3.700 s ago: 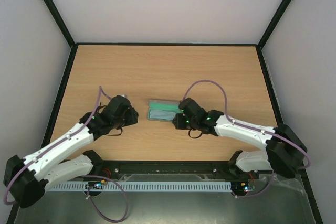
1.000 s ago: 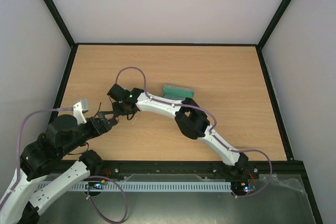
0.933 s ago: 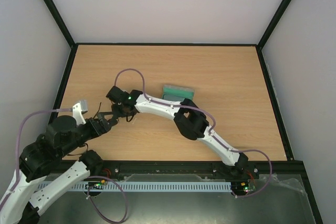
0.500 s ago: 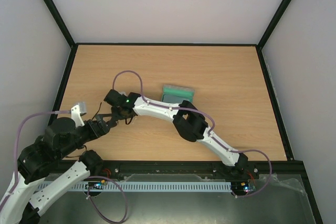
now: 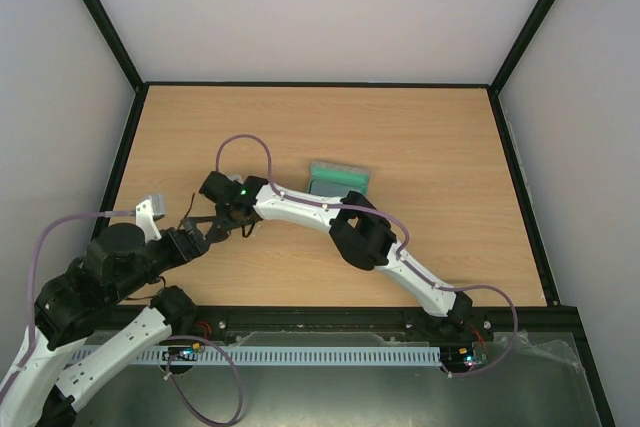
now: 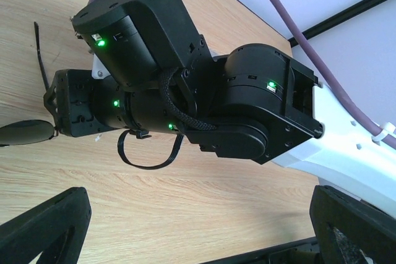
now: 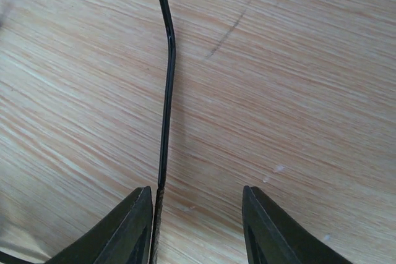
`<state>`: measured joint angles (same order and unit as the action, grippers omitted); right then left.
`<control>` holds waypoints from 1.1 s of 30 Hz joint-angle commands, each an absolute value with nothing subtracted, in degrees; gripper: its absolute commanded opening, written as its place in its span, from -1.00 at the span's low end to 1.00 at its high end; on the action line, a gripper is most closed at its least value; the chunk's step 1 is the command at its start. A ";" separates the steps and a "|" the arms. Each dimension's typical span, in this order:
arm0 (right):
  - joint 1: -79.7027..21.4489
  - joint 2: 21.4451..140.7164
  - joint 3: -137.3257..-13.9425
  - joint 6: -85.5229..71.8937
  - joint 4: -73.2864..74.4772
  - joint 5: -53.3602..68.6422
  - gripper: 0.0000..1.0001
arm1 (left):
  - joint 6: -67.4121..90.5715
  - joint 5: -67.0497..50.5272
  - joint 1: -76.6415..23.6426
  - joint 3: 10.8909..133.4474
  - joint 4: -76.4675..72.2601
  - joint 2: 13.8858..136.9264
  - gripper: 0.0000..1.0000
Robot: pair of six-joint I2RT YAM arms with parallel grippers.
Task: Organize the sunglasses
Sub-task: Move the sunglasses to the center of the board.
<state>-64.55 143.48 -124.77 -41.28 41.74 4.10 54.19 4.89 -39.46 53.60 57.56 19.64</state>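
The black sunglasses (image 5: 191,220) lie on the table left of centre, between my two grippers. In the left wrist view one dark lens (image 6: 23,132) and a thin arm (image 6: 41,61) show at the left edge. My right gripper (image 5: 208,217) reaches across to them and is open. In the right wrist view a thin black arm of the sunglasses (image 7: 166,91) runs between the fingers, right beside the left fingertip (image 7: 133,227). My left gripper (image 5: 197,239) is open and empty, just near of the sunglasses, its fingers (image 6: 43,227) wide apart.
The grey case (image 5: 338,179) with green lining lies right of the sunglasses, behind my right arm. The right arm's black wrist (image 6: 185,103) fills the left wrist view. The black table frame (image 5: 135,137) runs across the top right corner.
Since 3.7 s ago the right arm has swung across to the left, the left arm has drawn back, and the case sits farther back. In the last second the right gripper edged slightly left.
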 commanded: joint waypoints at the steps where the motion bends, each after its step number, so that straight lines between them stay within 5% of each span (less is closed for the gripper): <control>1: -65.05 142.83 -124.33 -40.38 44.95 -0.01 -0.31 | 53.60 5.43 -39.20 52.92 57.67 20.13 0.99; 11: -65.07 136.73 -113.05 -38.97 45.45 -4.90 -0.71 | 53.56 5.36 -39.21 52.14 57.02 20.72 0.99; 22: -61.55 118.49 -84.41 -31.84 35.98 -4.80 -0.75 | 53.61 4.81 -39.20 49.98 55.07 22.19 0.99; 26: -57.70 113.55 -78.06 -28.06 32.80 -3.01 -0.61 | 53.73 4.41 -39.20 47.53 53.24 23.24 0.99; 33: -53.75 105.23 -76.41 -24.31 31.86 -1.67 0.13 | 53.41 4.68 -39.20 39.50 45.65 27.91 0.99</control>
